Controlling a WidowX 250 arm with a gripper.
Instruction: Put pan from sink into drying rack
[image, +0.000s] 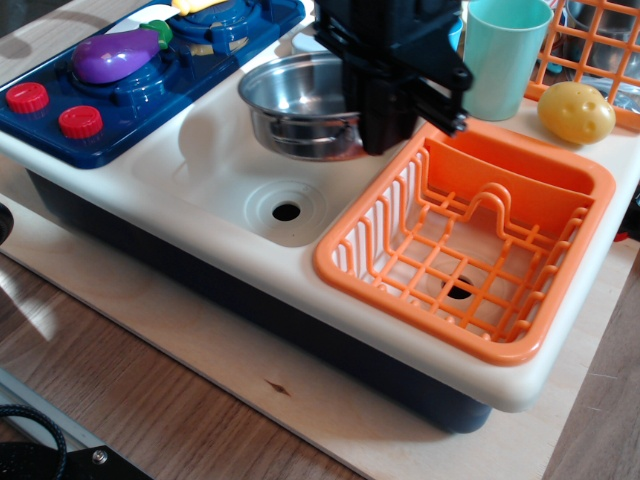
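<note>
The shiny steel pan (295, 105) hangs in the air above the back of the cream-white sink (225, 170), whose round drain hole (286, 211) is bare. My black gripper (378, 138) is shut on the pan's right rim and holds it up, close to the left rim of the bright orange drying rack (470, 235). The fingertips are hidden behind the gripper body. The rack holds nothing.
A blue toy stove (110, 85) with a purple eggplant (117, 55) and red knobs lies at the left. A teal cup (502, 55), a yellow potato (576, 112) and a thin orange open-grid rack (600, 45) stand behind the drying rack.
</note>
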